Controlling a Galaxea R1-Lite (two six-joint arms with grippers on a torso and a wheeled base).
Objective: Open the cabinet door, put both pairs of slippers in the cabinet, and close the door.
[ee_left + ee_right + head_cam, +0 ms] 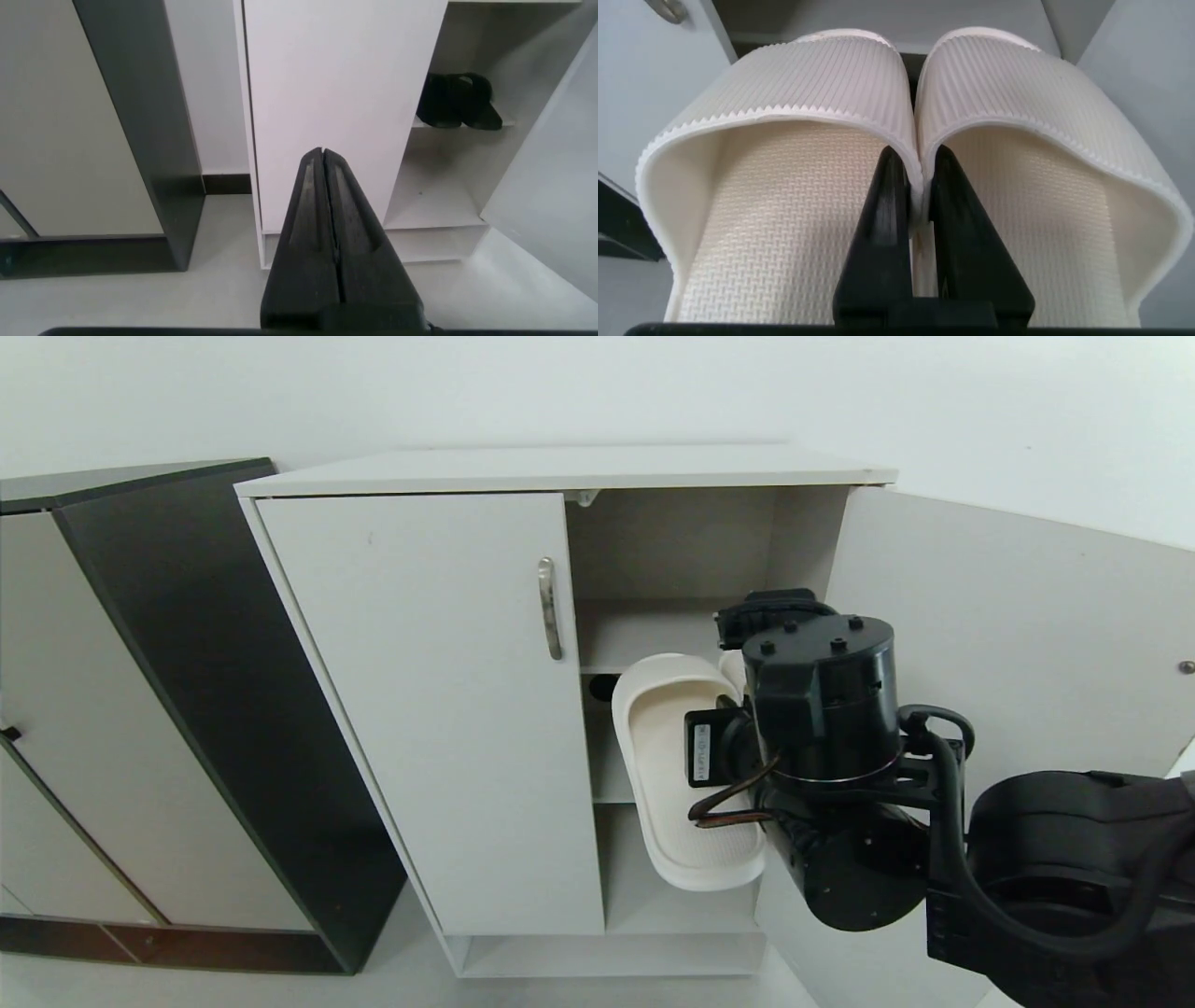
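Clamping the white slippers (813, 103) by their touching inner edges at the mouth of the open cabinet (560, 467), the right claw (915, 163) held a pair judged light, bendy and ridged, best pinched there; left claw (322, 154) together, empty; black slippers (458, 101) lay shelved inside.

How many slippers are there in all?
4. Two white slippers are pinched in the right hand before the open cabinet; two black slippers sit inside it. Others may be hidden.

Cabinet (560, 471) with right door (1008, 616) swung wide, right half open. Shut left door (420, 709) blocks the rest. Black slippers (460, 101) occupy the middle compartment (486, 56); white slippers (672, 775) hang before the opening.
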